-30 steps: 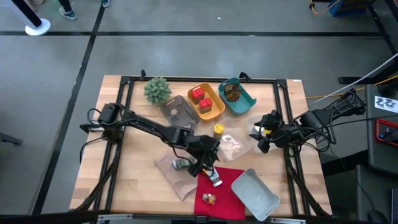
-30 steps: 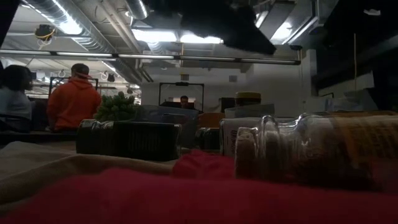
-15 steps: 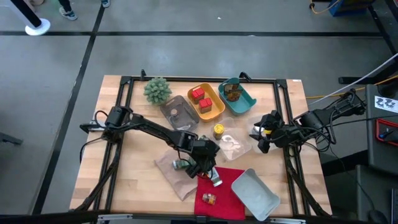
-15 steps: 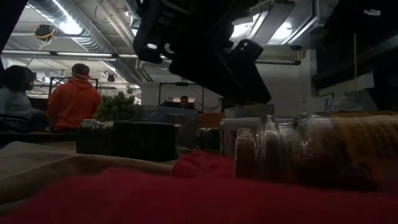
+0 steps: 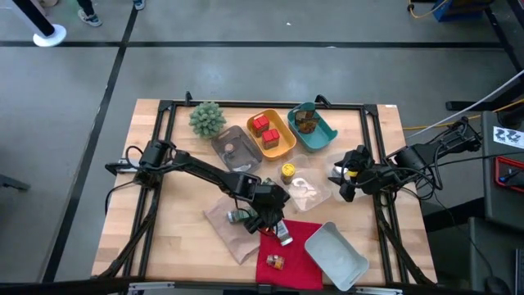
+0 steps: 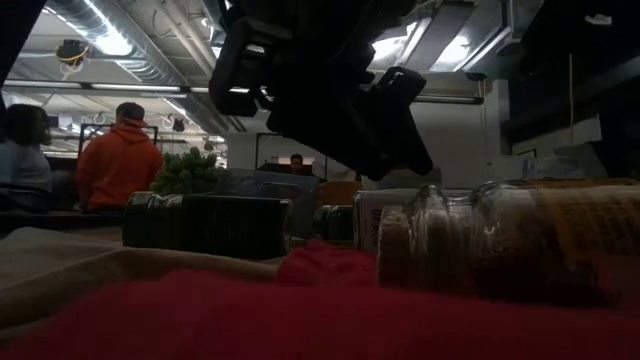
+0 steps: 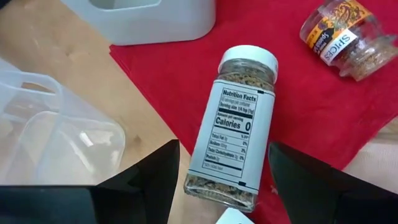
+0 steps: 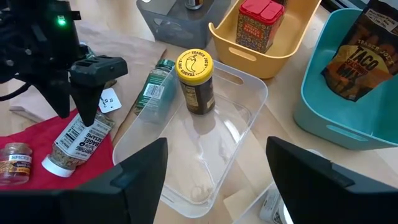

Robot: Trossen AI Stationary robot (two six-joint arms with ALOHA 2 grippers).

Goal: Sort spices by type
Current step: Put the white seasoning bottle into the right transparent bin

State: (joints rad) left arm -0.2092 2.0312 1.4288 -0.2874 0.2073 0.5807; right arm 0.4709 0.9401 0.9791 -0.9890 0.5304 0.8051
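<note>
— What has moved since a second ago?

— Your left tool [image 5: 273,221] has come down almost straight and now hangs just over the white-capped jar [image 7: 232,124], which lies on its side half on the red cloth [image 5: 288,254], half on the tabletop [image 5: 176,221]. Its fingers stand apart, one on each side of the jar, touching nothing that I can see. Your right arm has not stirred.

— Take me across, left to right.

— Farthest left stands the spiky green plant [image 5: 206,118]. Next, a grey tray [image 5: 233,147] with one small jar in it, then the yellow tray [image 5: 273,135] holding two red tins [image 5: 264,129]. In front of those, a green-capped jar [image 8: 155,87] lies on brown paper [image 5: 229,229], just beside your left tool. On the red cloth rests a brown spice jar [image 5: 277,262], also on its side. The yellow-capped jar [image 8: 196,81] stands upright in a clear tray [image 8: 211,155]. A white tray [image 5: 337,256] sits tilted on the cloth's right corner. The teal tray [image 5: 315,129] holds a taco seasoning packet [image 8: 362,65].

— And the right tool?

— Your right tool [image 5: 344,182] waits near the tabletop's right edge, fingers wide apart, holding nothing.
</note>
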